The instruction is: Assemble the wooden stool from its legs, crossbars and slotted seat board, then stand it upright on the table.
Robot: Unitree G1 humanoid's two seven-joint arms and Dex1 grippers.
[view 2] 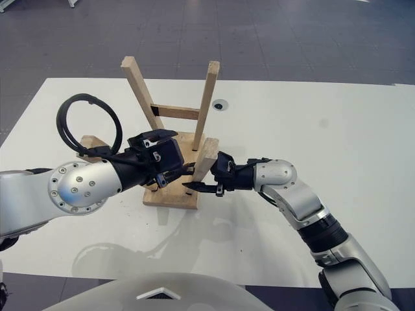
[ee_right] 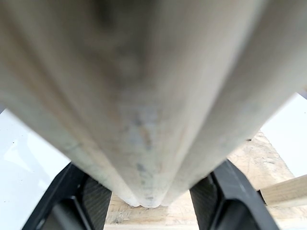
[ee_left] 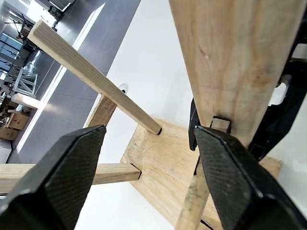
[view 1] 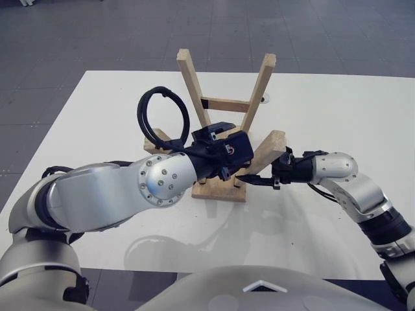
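The wooden stool lies upside down on the white table, its seat board flat. Two far legs stand up, joined by a crossbar. A near right leg leans from the board, and my right gripper is shut on it close to its base; in the right wrist view that leg runs between the fingers. My left gripper hovers open over the board beside the same leg. A short near left leg sits behind my left arm.
A small round hole marks the table behind the stool. Bare white tabletop spreads to the right and in front. The table's far edge lies just behind the stool, with grey floor beyond.
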